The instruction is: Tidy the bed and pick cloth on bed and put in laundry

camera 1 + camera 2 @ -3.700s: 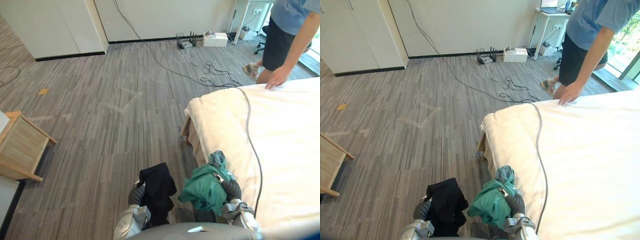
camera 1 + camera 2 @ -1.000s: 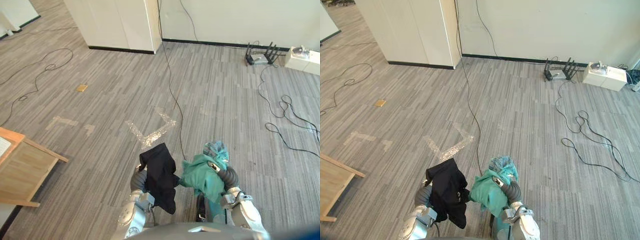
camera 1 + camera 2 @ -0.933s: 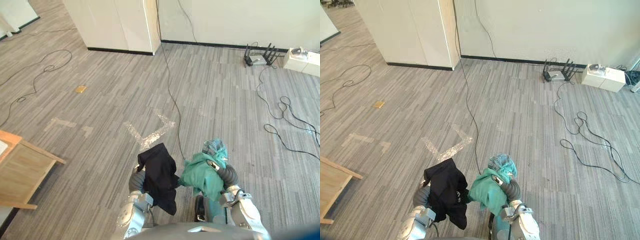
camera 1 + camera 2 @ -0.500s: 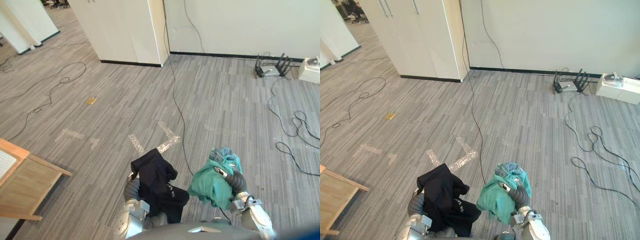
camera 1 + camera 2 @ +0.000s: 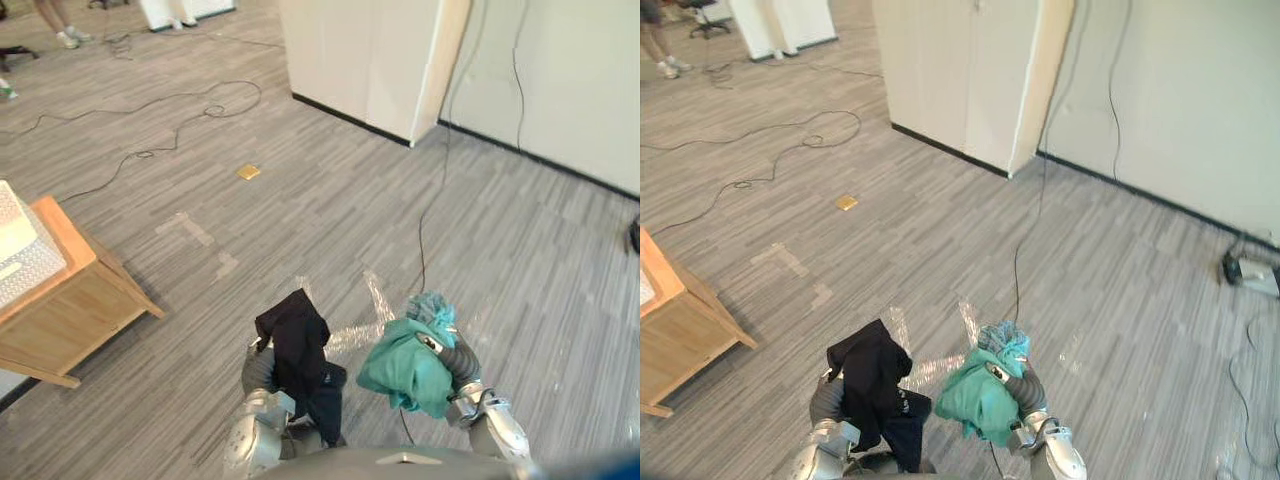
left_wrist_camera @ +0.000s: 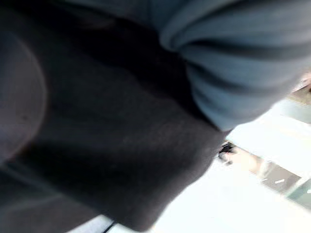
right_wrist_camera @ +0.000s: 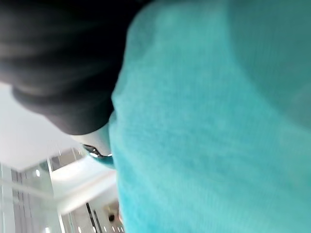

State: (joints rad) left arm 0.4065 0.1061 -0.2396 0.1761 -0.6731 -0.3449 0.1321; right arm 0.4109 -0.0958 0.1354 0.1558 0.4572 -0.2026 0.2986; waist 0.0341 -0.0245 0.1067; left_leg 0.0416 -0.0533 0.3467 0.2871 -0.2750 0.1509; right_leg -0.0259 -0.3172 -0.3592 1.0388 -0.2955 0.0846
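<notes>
Here we carry a black cloth [image 5: 295, 340] draped over our left hand [image 5: 257, 368], whose grip we cannot tell. Our right hand [image 5: 447, 352] clutches a teal cloth [image 5: 405, 370]. A wooden table [image 5: 60, 300] stands at nine o'clock and a cabinet [image 5: 370, 50] at twelve.

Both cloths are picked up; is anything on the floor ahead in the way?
Ahead of the black cloth and teal cloth only a thin cable lies on the floor; the wooden table stands off left.

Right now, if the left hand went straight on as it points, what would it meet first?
The way looks free: past the left hand, under the black cloth, floor runs toward the white cabinet, though depth is unclear.
</notes>
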